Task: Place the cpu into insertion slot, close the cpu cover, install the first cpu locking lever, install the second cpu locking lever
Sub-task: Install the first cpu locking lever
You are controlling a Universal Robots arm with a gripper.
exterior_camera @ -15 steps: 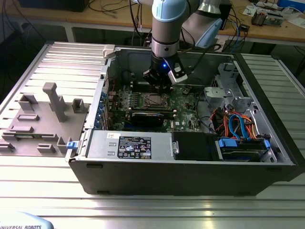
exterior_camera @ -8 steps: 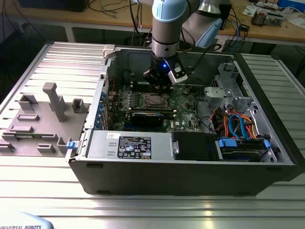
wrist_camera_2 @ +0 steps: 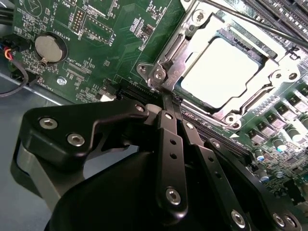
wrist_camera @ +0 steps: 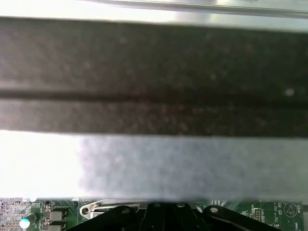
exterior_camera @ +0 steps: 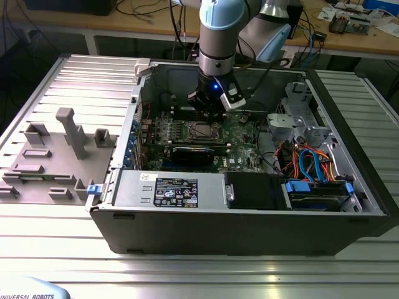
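Observation:
The cpu [wrist_camera_2: 221, 72] lies flat in the insertion slot [exterior_camera: 202, 129], its pale metal top showing through the cut-out of the cpu cover [wrist_camera_2: 166, 60]. The cover is down around the chip. A thin locking lever rod [wrist_camera_2: 269, 30] runs along one side of the socket. My gripper [wrist_camera_2: 172, 99] is shut, its two black fingers [wrist_camera_2: 168, 130] pressed together, and their tip rests at the socket's corner by the cover's edge. In the exterior view the gripper [exterior_camera: 209, 111] hangs low inside the open computer case, right over the back edge of the socket.
Green motherboard [wrist_camera_2: 120, 29] with a coin battery [wrist_camera_2: 48, 48] surrounds the socket, beside black memory slots [wrist_camera_2: 284, 9]. The case wall [wrist_camera: 154, 72] stands close behind the wrist. Drive cage and blue and orange cables [exterior_camera: 312, 165] sit at the exterior view's right, a grey fixture plate [exterior_camera: 56, 156] at its left.

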